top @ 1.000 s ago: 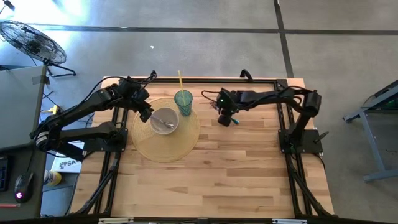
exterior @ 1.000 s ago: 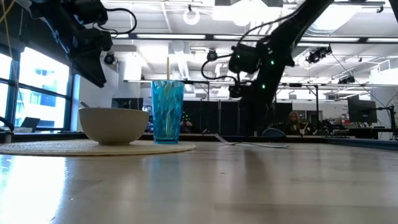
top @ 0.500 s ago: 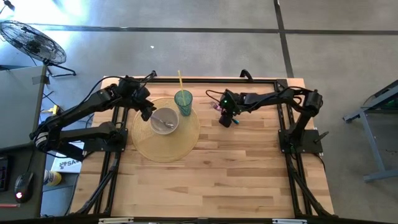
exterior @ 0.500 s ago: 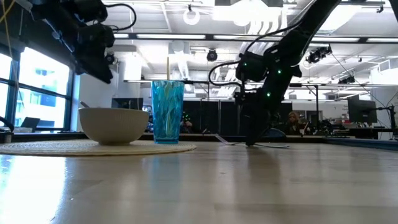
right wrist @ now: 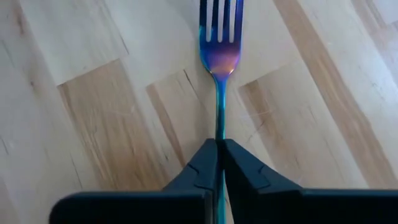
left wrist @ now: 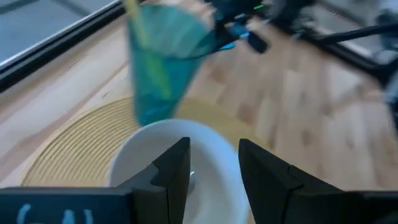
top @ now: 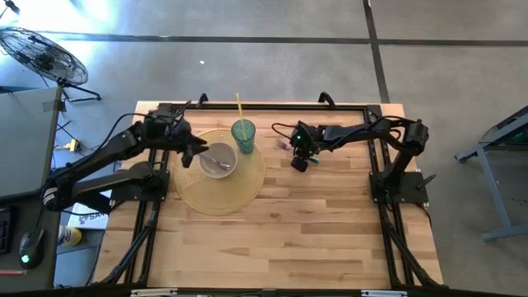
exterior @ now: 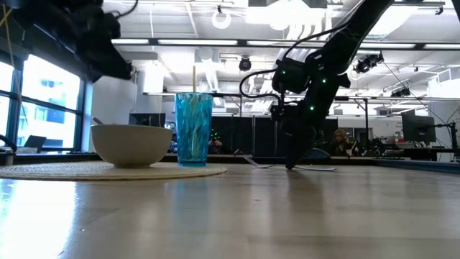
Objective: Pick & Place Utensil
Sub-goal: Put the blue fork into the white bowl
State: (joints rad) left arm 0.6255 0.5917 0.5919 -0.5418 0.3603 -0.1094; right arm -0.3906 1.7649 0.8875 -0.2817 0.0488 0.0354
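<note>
The right gripper [right wrist: 219, 163] pinches the thin handle of the fork [right wrist: 220, 59], which lies flat on the bench [top: 330, 223]. The fork could slip or twist when lifted, because the handle is so thin.

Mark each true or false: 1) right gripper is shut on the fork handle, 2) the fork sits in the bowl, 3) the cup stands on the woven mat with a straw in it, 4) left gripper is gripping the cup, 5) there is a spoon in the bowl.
1) True. The right gripper is shut on the handle of the fork.
2) False. The fork lies on the bare table, away from the bowl.
3) True. The cup stands at the edge of the woven mat with a yellow straw in it.
4) False. The left gripper hovers open over the bowl, holding nothing.
5) True. A spoon rests in the bowl.
</note>
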